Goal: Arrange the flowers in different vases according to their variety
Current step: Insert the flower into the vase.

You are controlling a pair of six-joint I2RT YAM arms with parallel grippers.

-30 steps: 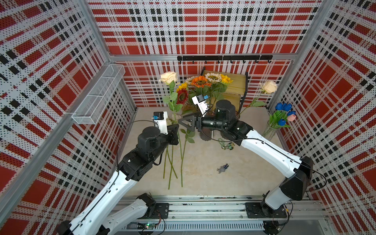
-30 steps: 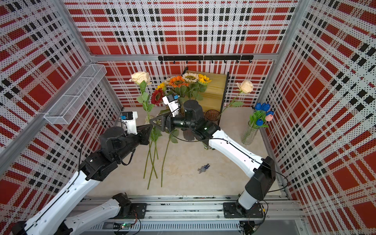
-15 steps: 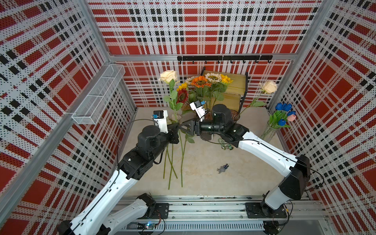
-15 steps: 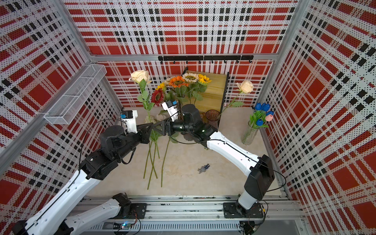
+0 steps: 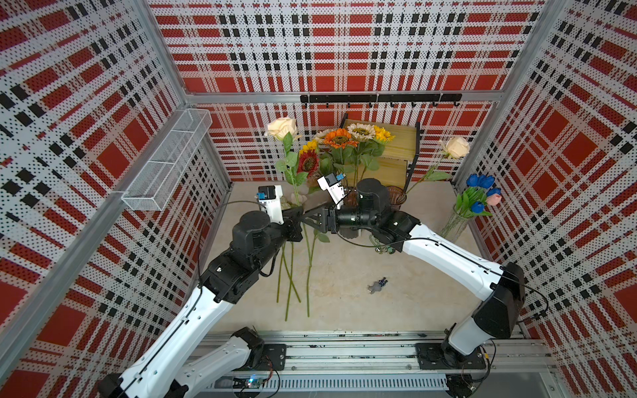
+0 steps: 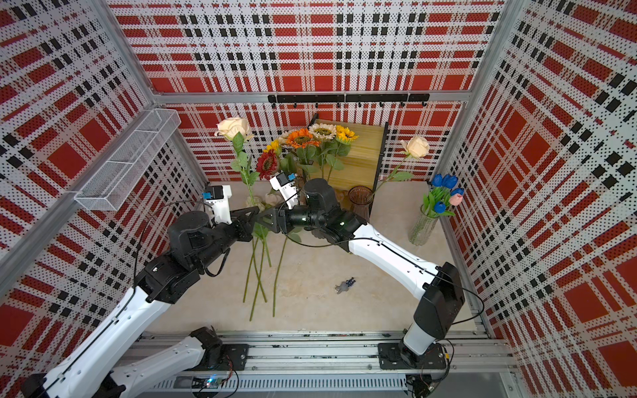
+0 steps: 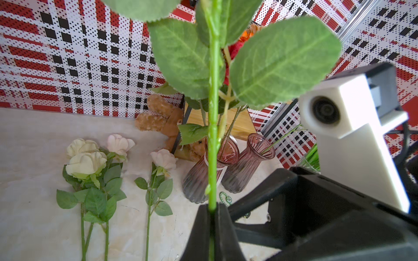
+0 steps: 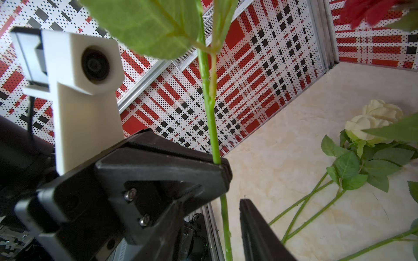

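- Left wrist view has the left gripper [image 7: 211,209] with its fingers clamped tight on the stem of a cream rose [image 7: 212,135], which stands upright in the air above the desk [image 7: 34,214]
- the right gripper [image 5: 308,216] faces it from the other side; right wrist view shows one of its fingers [image 8: 255,226] just beside the stem with a gap showing, so it's open and holding nothing. Its other finger is on the far side of the stem
- this reads like a handover, so the right arm can drop the flower into the brownish-purple vase [image 7: 248,162], where a second rose [image 5: 456,146] already leans
- sunflowers [image 5: 341,138] fill the pinkish vase [image 7: 201,180] right next to it, and the tulips [image 5: 481,187] sit in the clear cylinder [image 5: 455,225], well apart
- to do it well, the right side should pinch bare stem close to the left's grip, clear of the leaves, and squeeze firmly before the left lets go
- thin plastic stem probably swivels, so keep it vertical
- the spare roses [image 7: 86,162] lie flat on the desk, waiting
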